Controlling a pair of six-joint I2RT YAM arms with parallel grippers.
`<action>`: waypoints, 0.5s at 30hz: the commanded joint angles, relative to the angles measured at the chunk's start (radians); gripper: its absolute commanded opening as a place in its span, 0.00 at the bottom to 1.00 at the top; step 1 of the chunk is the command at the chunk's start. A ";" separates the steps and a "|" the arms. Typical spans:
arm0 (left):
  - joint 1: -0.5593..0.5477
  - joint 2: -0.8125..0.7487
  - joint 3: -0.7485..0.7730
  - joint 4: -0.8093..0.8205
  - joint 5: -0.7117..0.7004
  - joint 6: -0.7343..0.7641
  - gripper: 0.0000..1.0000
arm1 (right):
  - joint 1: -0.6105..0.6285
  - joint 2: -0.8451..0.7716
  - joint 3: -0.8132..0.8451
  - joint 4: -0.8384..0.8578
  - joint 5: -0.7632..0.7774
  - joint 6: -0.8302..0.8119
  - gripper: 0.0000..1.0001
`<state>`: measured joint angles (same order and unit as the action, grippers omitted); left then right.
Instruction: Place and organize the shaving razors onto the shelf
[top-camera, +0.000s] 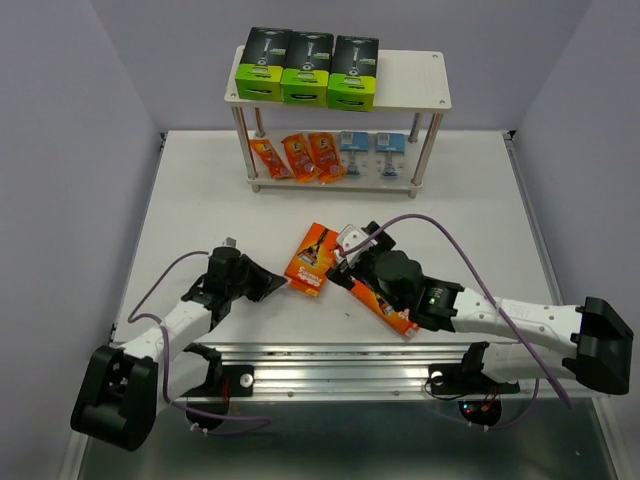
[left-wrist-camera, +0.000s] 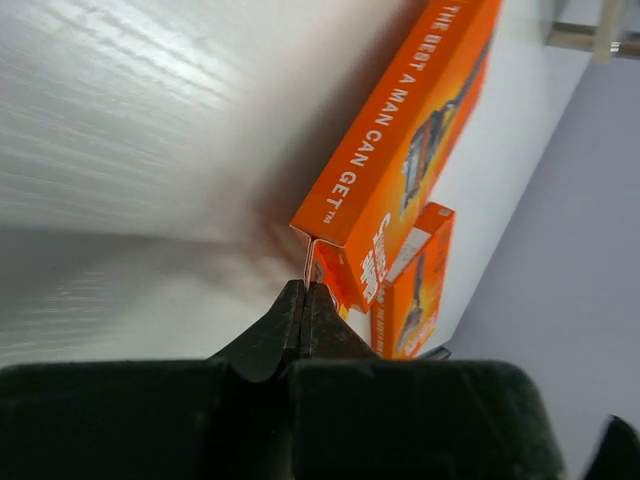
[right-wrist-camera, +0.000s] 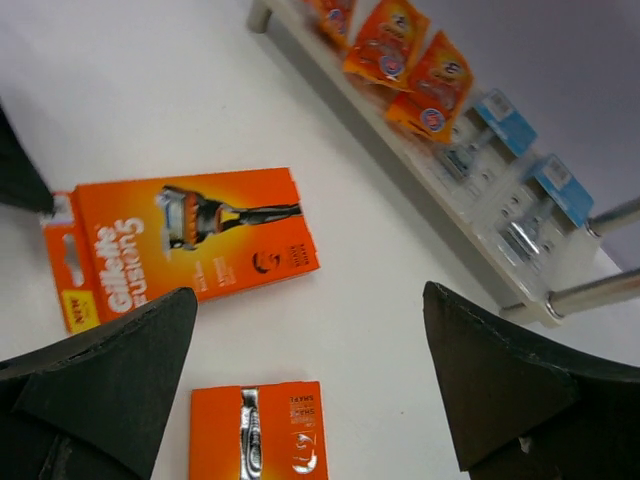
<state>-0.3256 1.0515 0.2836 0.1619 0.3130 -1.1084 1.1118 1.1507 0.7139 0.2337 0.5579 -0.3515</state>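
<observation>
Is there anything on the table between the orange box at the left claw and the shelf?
Nothing visible: the table is bare between the orange box, pinched in the left claw, and the shelf. Three green boxes fill the top board's left part; the right part is free.

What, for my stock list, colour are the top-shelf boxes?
The boxes are black and lime green; top view.

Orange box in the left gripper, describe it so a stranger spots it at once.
In front of the shelf, two flat orange boxes lie on the white table. It is the left one, its tab pinched in the left gripper's shut jaws; the other lies partly under the right arm.
</observation>
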 joint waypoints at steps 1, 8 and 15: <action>-0.006 -0.131 0.040 -0.021 -0.049 -0.057 0.00 | -0.006 0.006 0.010 -0.023 -0.239 -0.047 1.00; -0.009 -0.234 0.084 -0.143 -0.075 -0.119 0.00 | 0.066 0.164 0.036 0.055 -0.326 -0.046 1.00; -0.016 -0.269 0.140 -0.208 -0.078 -0.128 0.00 | 0.112 0.319 0.104 0.104 -0.348 -0.101 1.00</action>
<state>-0.3347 0.8154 0.3588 -0.0181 0.2504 -1.2251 1.2102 1.4403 0.7502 0.2344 0.2180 -0.4076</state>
